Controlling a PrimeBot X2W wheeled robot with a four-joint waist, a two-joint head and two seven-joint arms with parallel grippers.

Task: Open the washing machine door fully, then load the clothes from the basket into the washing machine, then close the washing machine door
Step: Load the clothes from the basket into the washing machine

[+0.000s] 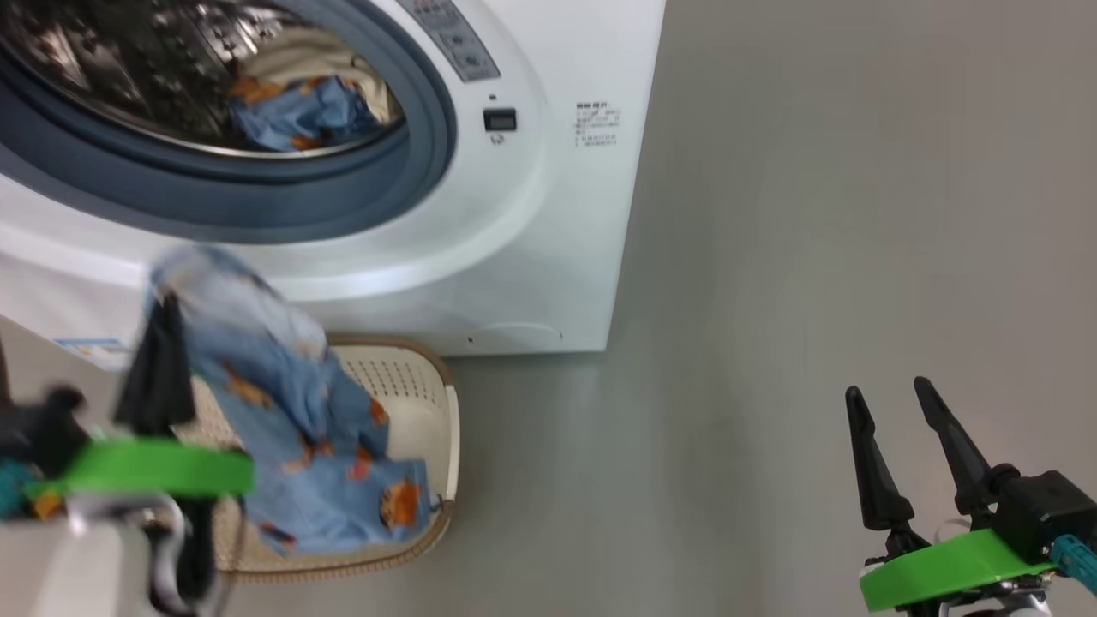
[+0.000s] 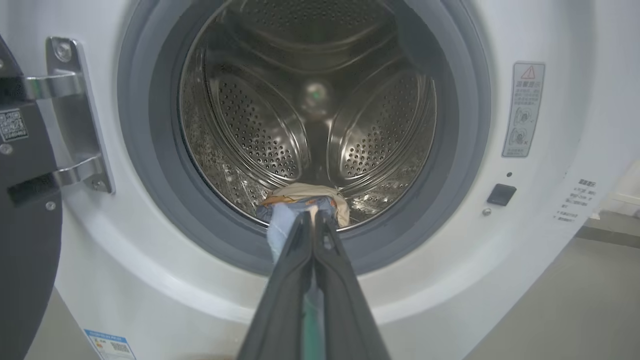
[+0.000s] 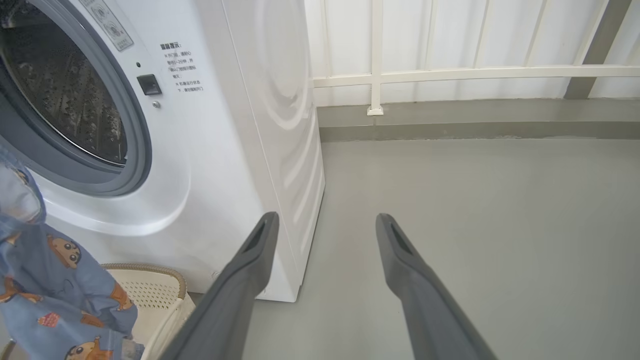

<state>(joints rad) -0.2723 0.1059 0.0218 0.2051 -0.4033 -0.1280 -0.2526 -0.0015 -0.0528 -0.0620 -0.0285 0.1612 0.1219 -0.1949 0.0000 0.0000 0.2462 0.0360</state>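
The left end effector (image 1: 169,313) is seen at the lower left of the head view, clamped shut on a light-blue printed garment (image 1: 300,428) that is lifted above the cream basket (image 1: 411,381), with its lower part draped inside. At the upper left the washing machine (image 1: 548,223) is shown, and two more garments (image 1: 300,107) lie in its steel drum (image 2: 310,100). The washing machine door (image 2: 25,260) is swung open at the left edge of the left wrist view. The right end effector (image 1: 887,392) is held wide and empty at the lower right.
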